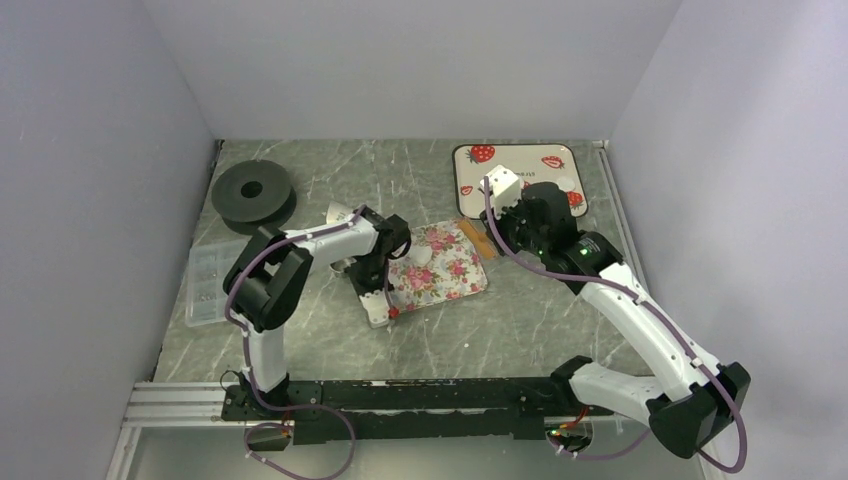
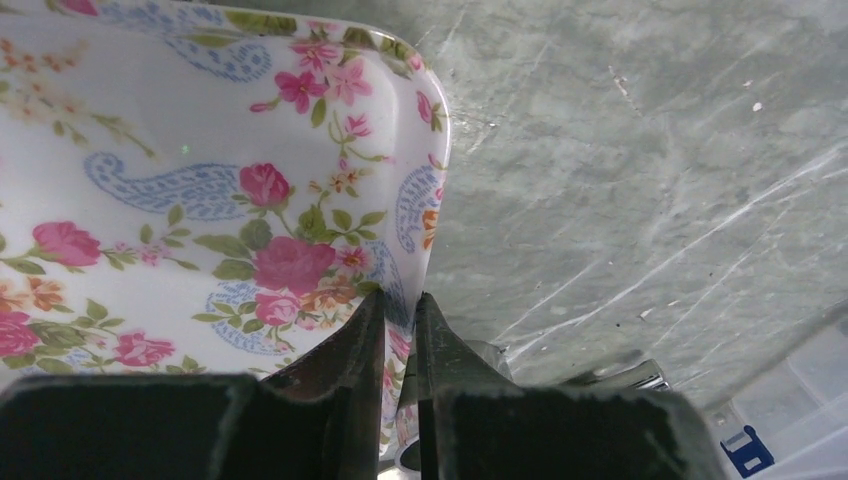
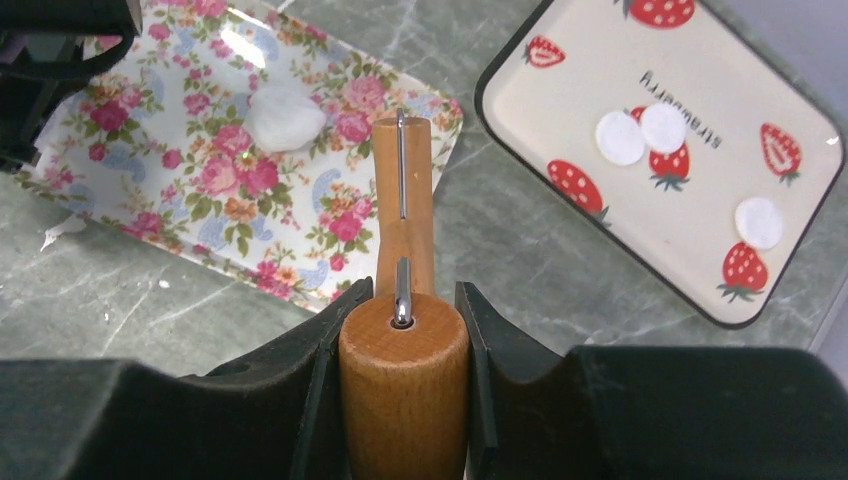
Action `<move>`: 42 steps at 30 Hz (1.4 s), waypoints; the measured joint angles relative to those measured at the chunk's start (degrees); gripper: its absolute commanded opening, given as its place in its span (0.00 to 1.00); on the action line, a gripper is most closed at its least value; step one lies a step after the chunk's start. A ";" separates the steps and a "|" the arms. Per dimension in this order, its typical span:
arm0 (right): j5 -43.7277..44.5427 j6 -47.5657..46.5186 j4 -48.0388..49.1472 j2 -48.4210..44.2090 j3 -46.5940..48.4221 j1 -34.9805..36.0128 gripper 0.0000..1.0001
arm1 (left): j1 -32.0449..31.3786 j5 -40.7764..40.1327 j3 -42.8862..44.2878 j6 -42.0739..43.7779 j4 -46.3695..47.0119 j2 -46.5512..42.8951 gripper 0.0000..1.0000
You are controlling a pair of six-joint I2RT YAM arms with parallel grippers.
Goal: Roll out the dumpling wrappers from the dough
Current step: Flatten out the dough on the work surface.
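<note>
My left gripper [image 2: 400, 305] is pinching the floral tray [image 2: 150, 150] rim; my right gripper [image 3: 412, 295] is clamping the rolling pin [image 3: 403, 390], dough [image 3: 284, 117] at 11 o'clock, 3 dumpling wrappers [image 3: 620, 137] at 1 o'clock.

- Dumpling wrappers [image 3: 620, 137]: three small, thin, flat white discs lying on the strawberry tray [image 3: 590, 80]. Two touch each other near its middle, and the third lies apart, nearer one edge.
- Dough [image 3: 284, 117]: one small rumpled white lump lying on the floral tray [image 3: 180, 215].
</note>
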 measured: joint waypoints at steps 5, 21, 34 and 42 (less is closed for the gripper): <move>-0.42 -1.07 3.80 -0.70 -0.76 0.00 0.00 | -0.04 -0.48 -0.46 0.28 -0.02 -0.33 0.26; -1.51 -1.53 8.46 -0.57 -1.36 0.00 0.00 | 6.49 17.31 29.05 -24.81 -7.28 0.46 0.44; -1.40 -4.44 8.83 -0.55 -2.58 0.00 0.00 | 16.72 24.92 20.00 -67.17 17.18 8.13 0.60; -1.46 -5.01 8.81 -0.72 -4.13 0.00 0.00 | 16.96 24.96 20.20 -71.71 24.33 14.14 0.57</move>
